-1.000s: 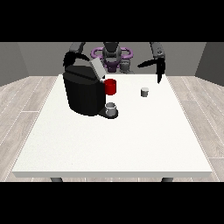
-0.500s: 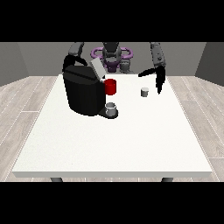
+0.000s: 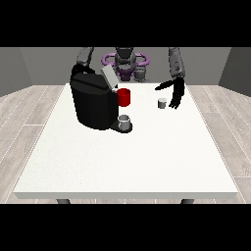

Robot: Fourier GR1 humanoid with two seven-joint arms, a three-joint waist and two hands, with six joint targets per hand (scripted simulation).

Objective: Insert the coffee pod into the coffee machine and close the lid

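**Robot hand beside pod, no grasp yet**

The robot hand at the view's right (image 3: pixel 175 94) hangs just beside the coffee pod (image 3: pixel 162 103), fingers curved, thumb reaching out over the pod; it holds nothing. The pod stands upright on the table (image 3: pixel 147 157), apart from the hand. The other robot hand is hidden behind the coffee machine (image 3: pixel 94 102); its state cannot be told. The machine's lid (image 3: pixel 110 77) stands raised. A red cup (image 3: pixel 124 97) and a grey cup (image 3: pixel 125 122) sit at the machine's front.

Risk: the pod is small and probably light. Fingers closing off-centre could tip or push it away. Carrying it across, the robot hand could strike the red cup or the raised lid.
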